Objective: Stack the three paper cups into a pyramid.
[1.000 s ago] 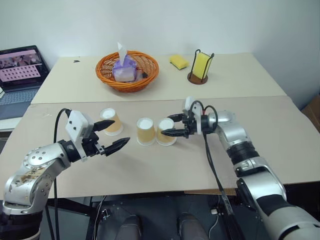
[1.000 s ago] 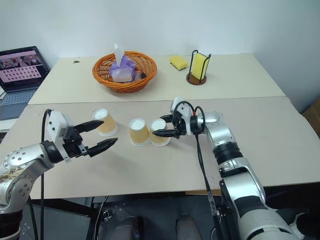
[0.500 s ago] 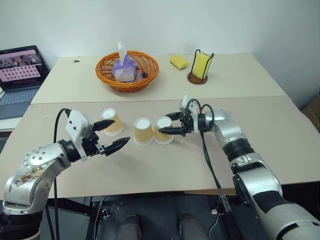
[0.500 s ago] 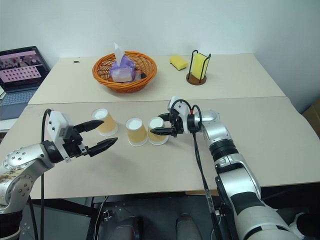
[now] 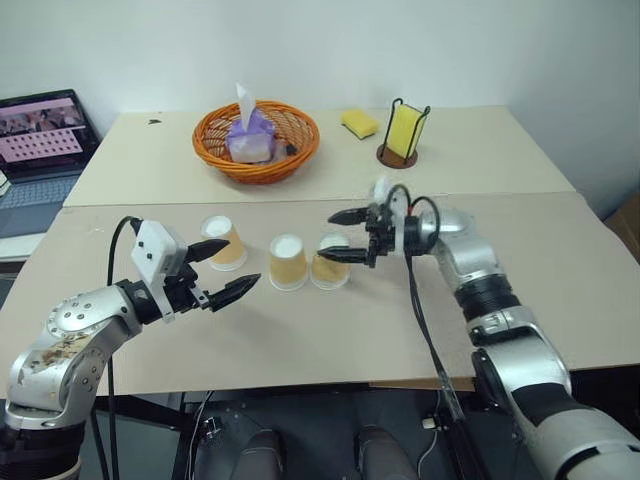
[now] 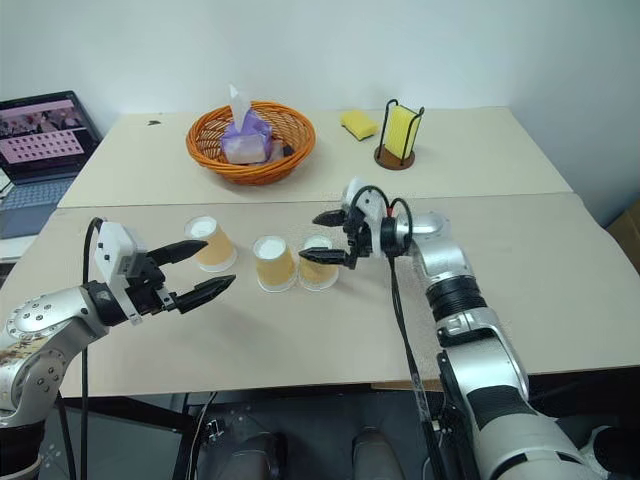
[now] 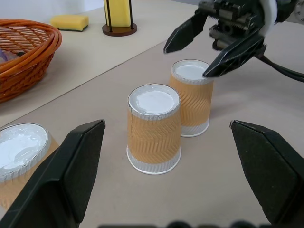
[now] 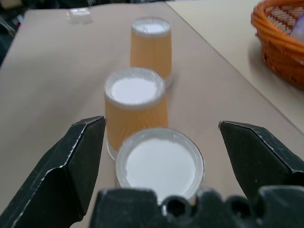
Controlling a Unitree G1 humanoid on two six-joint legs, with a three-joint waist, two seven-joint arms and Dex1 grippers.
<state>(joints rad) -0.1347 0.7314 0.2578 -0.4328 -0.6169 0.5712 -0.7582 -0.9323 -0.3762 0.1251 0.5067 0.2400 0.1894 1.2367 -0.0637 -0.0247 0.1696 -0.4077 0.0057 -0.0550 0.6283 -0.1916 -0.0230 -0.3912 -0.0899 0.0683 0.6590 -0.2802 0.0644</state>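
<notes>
- Three paper cups, all upside down in one row on the near worktop (image 5: 560, 290), about midway between its far and near edges: left cup (image 5: 224, 243), middle cup (image 5: 288, 262), right cup (image 5: 330, 261).
- Middle and right cups just beside each other; left cup apart, toward the worktop's left edge.
- None stacked; no pyramid yet.
- Two tools. Right tool (image 5: 343, 236) spread wide and released, one finger on either side of the right cup, just above it, gripping nothing.
- Left tool (image 5: 222, 270) also spread wide and empty, near the left cup, on its near side.
- On the far worktop: one orange basket (image 5: 256, 142) with one tissue pack, one yellow sponge (image 5: 358, 123), one holder (image 5: 403, 136) with one yellow pad.
- One laptop (image 5: 40, 145) off the left edge.
</notes>
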